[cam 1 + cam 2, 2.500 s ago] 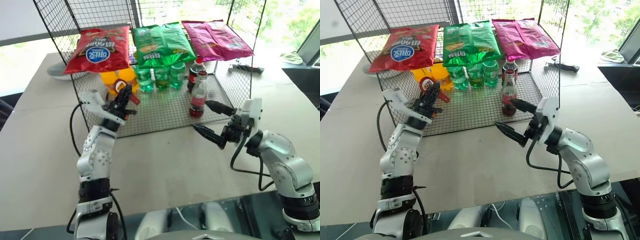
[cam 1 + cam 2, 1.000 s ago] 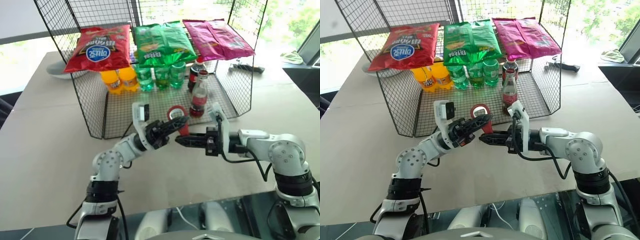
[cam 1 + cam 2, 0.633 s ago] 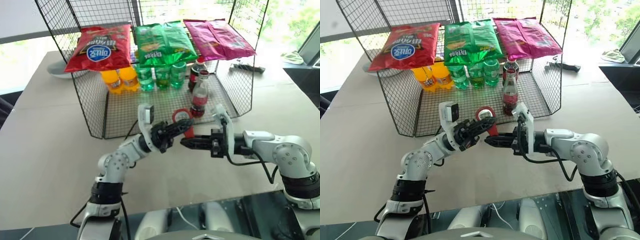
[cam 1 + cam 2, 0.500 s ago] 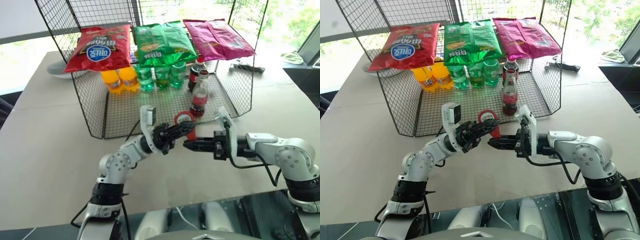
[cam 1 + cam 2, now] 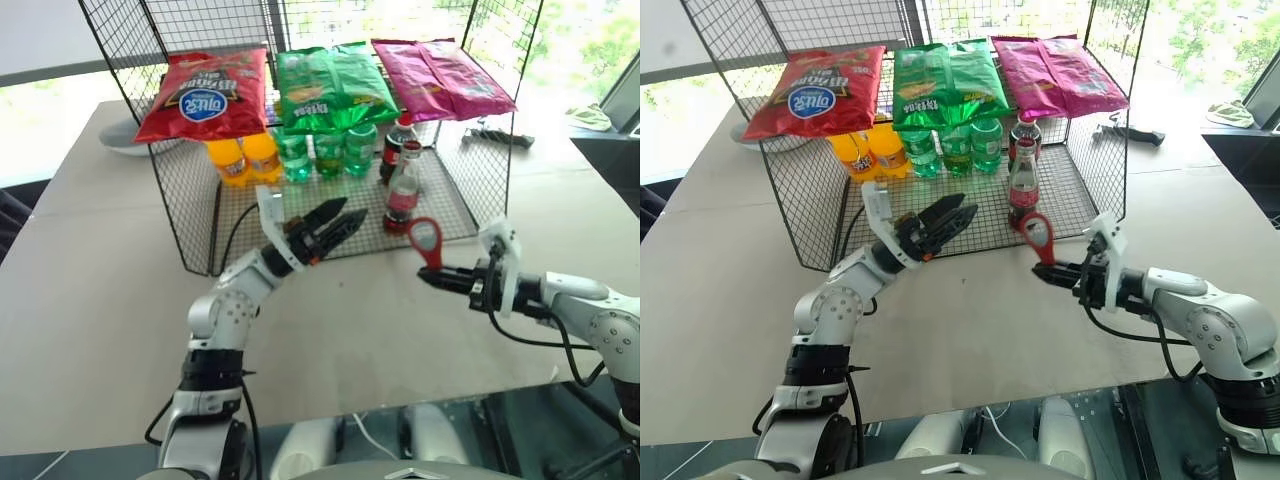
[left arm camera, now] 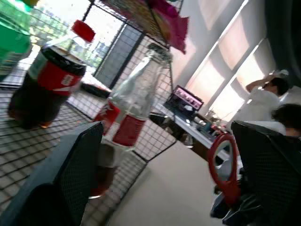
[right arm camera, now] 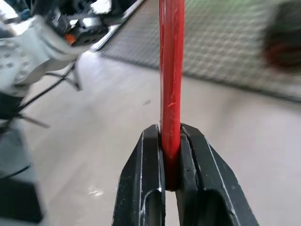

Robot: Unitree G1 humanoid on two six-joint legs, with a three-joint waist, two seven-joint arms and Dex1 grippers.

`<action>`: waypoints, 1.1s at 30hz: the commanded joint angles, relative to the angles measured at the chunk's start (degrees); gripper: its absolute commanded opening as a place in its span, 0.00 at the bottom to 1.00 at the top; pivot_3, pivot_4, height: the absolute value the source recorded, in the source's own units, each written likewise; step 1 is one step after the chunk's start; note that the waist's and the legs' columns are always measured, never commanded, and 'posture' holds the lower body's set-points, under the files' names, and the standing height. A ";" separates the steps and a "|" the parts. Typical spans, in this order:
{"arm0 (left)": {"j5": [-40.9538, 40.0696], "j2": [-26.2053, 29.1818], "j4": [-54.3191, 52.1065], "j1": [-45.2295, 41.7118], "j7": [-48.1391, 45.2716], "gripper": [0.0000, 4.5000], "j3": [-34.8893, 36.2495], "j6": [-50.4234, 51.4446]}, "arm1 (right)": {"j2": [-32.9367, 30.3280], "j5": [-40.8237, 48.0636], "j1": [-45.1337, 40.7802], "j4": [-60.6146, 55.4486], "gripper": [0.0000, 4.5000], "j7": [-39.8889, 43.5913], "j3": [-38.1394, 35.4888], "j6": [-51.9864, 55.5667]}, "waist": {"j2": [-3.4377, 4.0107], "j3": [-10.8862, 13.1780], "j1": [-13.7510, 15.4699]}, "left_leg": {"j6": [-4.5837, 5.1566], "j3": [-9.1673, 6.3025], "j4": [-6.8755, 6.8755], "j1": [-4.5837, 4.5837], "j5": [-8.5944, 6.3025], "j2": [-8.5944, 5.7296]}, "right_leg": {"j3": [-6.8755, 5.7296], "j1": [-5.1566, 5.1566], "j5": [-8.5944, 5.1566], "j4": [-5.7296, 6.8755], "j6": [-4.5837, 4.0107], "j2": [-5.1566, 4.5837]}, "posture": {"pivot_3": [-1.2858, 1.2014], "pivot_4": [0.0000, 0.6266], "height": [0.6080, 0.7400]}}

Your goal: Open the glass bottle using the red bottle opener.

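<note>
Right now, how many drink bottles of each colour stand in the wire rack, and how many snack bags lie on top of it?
Orange bottles: 2
Green bottles: 3
Dark plastic cola bottle: 1
Glass bottle: 1
Red snack bag: 1
Green snack bag: 1
Pink snack bag: 1
Total: 7 bottles and 3 bags, 10 things.

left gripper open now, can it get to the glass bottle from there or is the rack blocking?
Probably yes. The left gripper is open and points at the glass bottle, which stands at the rack's open front edge; no mesh lies between them.
</note>
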 commanded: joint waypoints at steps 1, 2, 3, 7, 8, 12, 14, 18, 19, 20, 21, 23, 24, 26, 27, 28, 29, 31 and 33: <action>9.08 -1.12 4.34 -3.35 4.20 1.00 -2.13 -8.26 | 3.18 -7.21 -0.30 0.59 0.00 -3.74 -4.79 -11.87 | -0.01 -0.01 0.00 | 0.00 0.01 0.00 -0.02 0.00 -0.01 | 0.00 -0.01 0.01 0.00 0.01 0.00 | 0.52 0.24 1.00; 10.38 -1.75 6.21 -4.66 4.65 1.00 -2.58 -9.55 | 4.06 -10.93 -0.49 0.97 0.00 -5.12 -5.23 -16.66 | -0.01 0.00 0.01 | 0.00 0.01 0.00 -0.01 0.00 -0.01 | 0.01 -0.01 0.01 0.00 0.02 0.01 | 0.52 0.24 1.00; 11.42 -2.34 7.80 -5.73 4.59 1.00 -3.00 -10.83 | 4.65 -14.26 -0.58 1.26 0.00 -5.85 -5.33 -20.75 | -0.01 0.00 0.04 | 0.00 0.01 0.00 -0.03 0.00 -0.02 | 0.01 -0.03 0.02 0.00 0.03 0.01 | 0.52 0.24 1.00; 13.92 -4.26 13.11 -9.26 2.76 1.00 -3.56 -16.15 | 8.06 -19.06 -1.37 2.52 0.00 -8.86 -6.39 -27.87 | -0.01 0.00 -0.06 | 0.00 0.00 0.00 -0.05 0.00 -0.06 | -0.01 -0.04 0.02 -0.01 0.04 0.00 | 0.52 0.24 1.00; 14.91 -4.69 14.83 -10.38 2.77 1.00 -3.93 -17.34 | 8.71 -19.70 -1.51 2.66 0.00 -9.28 -6.59 -28.90 | -0.01 0.00 -0.13 | 0.00 0.01 0.00 -0.05 0.00 -0.06 | 0.00 -0.04 0.02 -0.01 0.04 0.00 | 0.52 0.24 1.00; 17.40 -5.86 20.69 -14.29 -0.39 1.00 -5.63 -21.07 | 9.95 -21.11 -1.24 2.31 0.00 -10.49 -6.81 -30.61 | -0.01 0.00 -0.16 | 0.00 0.00 0.00 -0.04 0.01 -0.05 | 0.00 -0.04 0.02 0.03 0.04 0.03 | 0.52 0.24 1.00; 18.26 -6.26 23.48 -15.93 -2.19 1.00 -6.14 -22.71 | 10.36 -21.57 -0.67 1.89 0.00 -10.76 -6.71 -31.01 | -0.01 0.00 -0.17 | 0.00 0.01 0.01 -0.04 0.01 -0.05 | 0.00 -0.03 0.02 0.03 0.04 0.04 | 0.52 0.24 1.00; 19.89 -6.96 28.24 -18.23 -5.47 1.00 -7.06 -25.19 | 11.28 -22.05 0.03 0.85 0.00 -11.72 -6.65 -31.27 | -0.01 0.00 -0.19 | 0.00 0.00 0.01 -0.04 0.01 -0.05 | 0.00 -0.04 0.02 0.02 0.04 0.06 | 0.52 0.24 1.00; 20.32 -7.18 29.36 -18.79 -6.29 1.00 -7.28 -26.03 | 11.50 -22.11 0.16 0.57 0.00 -11.95 -6.64 -31.28 | -0.01 0.00 -0.19 | 0.00 0.00 0.01 -0.04 0.01 -0.05 | 0.00 -0.04 0.02 0.02 0.04 0.05 | 0.52 0.24 1.00; 20.40 -7.66 30.57 -19.47 -7.02 1.00 -7.22 -26.52 | 11.71 -22.17 0.26 0.33 0.00 -12.20 -6.66 -31.28 | 0.00 0.00 -0.19 | 0.00 -0.01 0.01 -0.04 0.01 -0.05 | 0.00 -0.04 0.02 0.02 0.04 0.06 | 0.52 0.24 1.00; 20.74 -8.12 32.09 -20.25 -7.43 1.00 -7.21 -27.19 | 11.91 -22.19 0.34 0.07 0.00 -12.46 -6.70 -31.26 | 0.00 0.00 -0.17 | 0.00 0.00 0.01 -0.04 0.01 -0.05 | 0.00 -0.04 0.02 0.03 0.04 0.06 | 0.52 0.24 1.00; 21.83 -9.08 35.43 -21.78 -7.78 1.00 -7.37 -28.83 | 12.30 -22.19 0.43 -0.54 0.00 -13.09 -6.79 -31.21 | 0.00 0.00 -0.11 | 0.00 0.00 0.04 -0.04 0.02 -0.06 | 0.00 -0.04 0.02 0.04 0.04 0.05 | 0.52 0.24 1.00; 22.39 -9.70 37.34 -22.70 -7.62 1.00 -7.31 -29.86 | 12.53 -22.16 0.48 -1.00 0.00 -13.44 -6.82 -31.14 | 0.00 0.00 -0.10 | 0.00 -0.01 0.05 -0.04 0.02 -0.06 | -0.01 -0.03 0.02 0.04 0.04 0.06 | 0.52 0.24 1.00; 23.23 -10.61 40.62 -24.25 -8.00 1.00 -7.27 -31.70 | 12.83 -22.16 0.59 -1.78 0.00 -13.97 -6.77 -30.84 | -0.01 0.00 -0.10 | 0.00 -0.01 0.06 -0.04 0.02 -0.06 | -0.02 -0.03 0.02 0.06 0.05 0.06 | 0.52 0.24 1.00; 23.83 -11.02 42.48 -25.07 -8.12 1.00 -7.37 -32.84 | 12.96 -22.19 0.68 -2.13 0.00 -14.23 -6.66 -30.70 | 0.00 0.00 -0.15 | 0.00 -0.01 0.06 -0.05 0.02 -0.07 | -0.02 -0.03 0.03 0.05 0.05 0.06 | 0.52 0.24 1.00; 24.12 -11.49 44.16 -25.81 -8.30 1.00 -7.22 -33.83 | 13.10 -22.22 0.77 -2.37 0.00 -14.47 -6.55 -30.61 | -0.01 0.00 -0.16 | 0.00 -0.01 0.06 -0.04 0.02 -0.07 | -0.01 -0.03 0.03 0.05 0.05 0.06 | 0.52 0.24 1.00; 24.52 -12.05 46.03 -26.64 -8.14 1.00 -7.06 -34.86 | 13.35 -22.23 0.93 -2.63 0.00 -14.73 -6.41 -30.58 | 0.00 0.00 -0.18 | 0.00 -0.01 0.05 -0.04 0.02 -0.07 | -0.01 -0.03 0.03 0.05 0.05 0.06 | 0.52 0.24 1.00; 25.50 -12.77 49.69 -28.16 -8.01 1.00 -6.97 -37.19 | 13.78 -22.41 1.08 -3.00 0.00 -15.15 -6.03 -30.52 | 0.00 0.00 -0.21 | 0.00 -0.01 0.05 -0.04 0.02 -0.07 | -0.01 -0.03 0.02 0.05 0.05 0.07 | 0.52 0.24 1.00; 26.24 -13.30 52.88 -29.48 -7.25 1.00 -6.50 -38.90 | 14.05 -22.50 1.10 -3.41 0.00 -15.48 -5.76 -30.39 | -0.01 0.00 -0.18 | 0.01 -0.01 0.05 -0.04 0.02 -0.07 | -0.01 -0.03 0.03 0.06 0.05 0.07 | 0.52 0.24 1.00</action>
